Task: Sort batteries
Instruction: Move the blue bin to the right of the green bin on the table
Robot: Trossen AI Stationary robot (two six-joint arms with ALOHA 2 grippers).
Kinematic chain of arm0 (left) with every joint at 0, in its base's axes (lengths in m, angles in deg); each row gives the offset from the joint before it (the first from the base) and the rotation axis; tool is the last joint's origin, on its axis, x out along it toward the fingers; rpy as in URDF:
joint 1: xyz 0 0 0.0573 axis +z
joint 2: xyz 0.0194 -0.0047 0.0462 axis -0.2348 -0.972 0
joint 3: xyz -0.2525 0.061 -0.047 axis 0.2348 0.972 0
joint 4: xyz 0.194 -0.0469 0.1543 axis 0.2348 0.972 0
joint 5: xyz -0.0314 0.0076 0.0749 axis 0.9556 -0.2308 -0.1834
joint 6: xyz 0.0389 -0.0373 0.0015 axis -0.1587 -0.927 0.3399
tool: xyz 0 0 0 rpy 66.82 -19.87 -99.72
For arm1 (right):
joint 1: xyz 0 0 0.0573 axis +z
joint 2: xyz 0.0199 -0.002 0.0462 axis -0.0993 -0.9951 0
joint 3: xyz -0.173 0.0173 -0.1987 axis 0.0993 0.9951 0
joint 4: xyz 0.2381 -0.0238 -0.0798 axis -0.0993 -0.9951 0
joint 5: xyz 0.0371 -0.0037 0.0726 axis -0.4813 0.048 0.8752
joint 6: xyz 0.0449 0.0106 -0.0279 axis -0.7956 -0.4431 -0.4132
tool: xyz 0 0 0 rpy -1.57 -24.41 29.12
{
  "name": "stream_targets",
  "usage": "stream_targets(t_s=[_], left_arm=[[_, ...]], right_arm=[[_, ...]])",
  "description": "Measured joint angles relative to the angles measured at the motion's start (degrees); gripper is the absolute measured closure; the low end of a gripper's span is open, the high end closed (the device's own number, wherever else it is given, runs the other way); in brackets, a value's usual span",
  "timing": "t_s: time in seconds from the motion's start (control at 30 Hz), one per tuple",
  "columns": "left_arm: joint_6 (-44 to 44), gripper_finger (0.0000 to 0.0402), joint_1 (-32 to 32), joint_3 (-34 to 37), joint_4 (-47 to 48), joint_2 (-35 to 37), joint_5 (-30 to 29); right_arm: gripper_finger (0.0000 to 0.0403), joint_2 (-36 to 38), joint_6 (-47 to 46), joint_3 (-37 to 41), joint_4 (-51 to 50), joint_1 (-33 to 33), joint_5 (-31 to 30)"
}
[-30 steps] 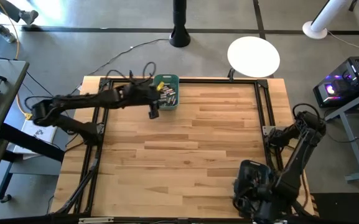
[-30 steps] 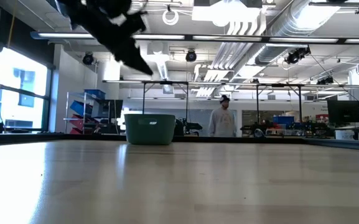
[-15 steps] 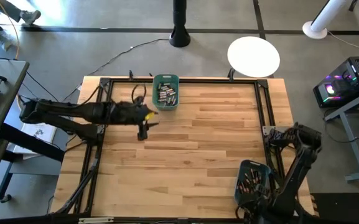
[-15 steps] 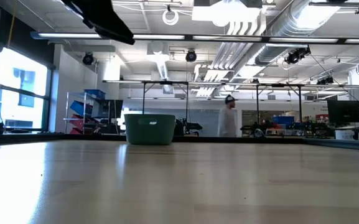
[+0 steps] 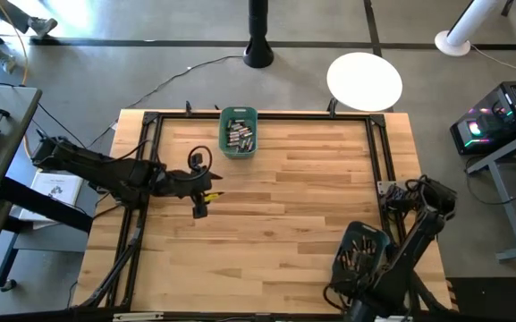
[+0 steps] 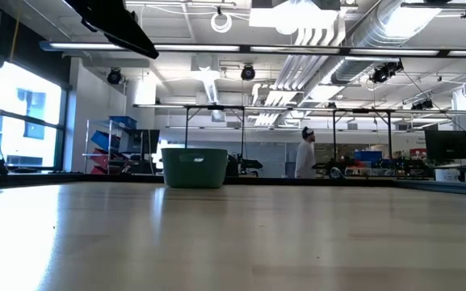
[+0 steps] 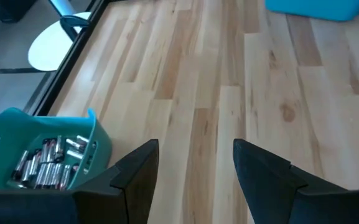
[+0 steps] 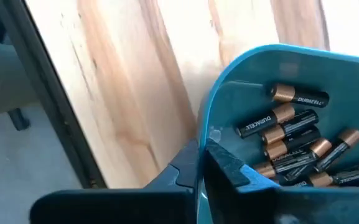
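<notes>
2 teal bins [image 5: 238,132], wooden table [image 5: 284,215], distant person [image 6: 306,153]

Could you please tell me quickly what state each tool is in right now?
Left tool: open, holding nothing, above bare wooden table.
Right tool: shut on the rim of the teal plastic bin holding copper-topped black batteries.
</notes>
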Motion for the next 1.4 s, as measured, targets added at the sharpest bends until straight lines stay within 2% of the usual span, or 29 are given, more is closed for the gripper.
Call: stream_targets(t_s=[0.3, 0.7, 1.13, 1.4], left_arm=[[-1.35, 0.0202, -2.28, 0.0, 0.98, 0.0, -1.52], [-2.01, 0.0202, -2.64, 0.0, 2.62, 0.0, -2.71], [-3.61, 0.0202, -2.62, 0.0, 2.73, 0.0, -2.88], [-4.6, 0.0202, -2.6, -0.01, 2.27, 0.0, -4.39]], right_arm=[[0.04, 0.15, 12.9, 1.42, 0.35, -5.87, -1.52], [0.0402, -0.07, 41.68, 1.64, -2.98, -19.22, -7.81], [0.0403, 1.64, 74.12, 1.64, 0.61, -42.48, -10.42], [0.0403, 2.91, 93.18, 1.57, 9.46, -59.98, -6.92]])
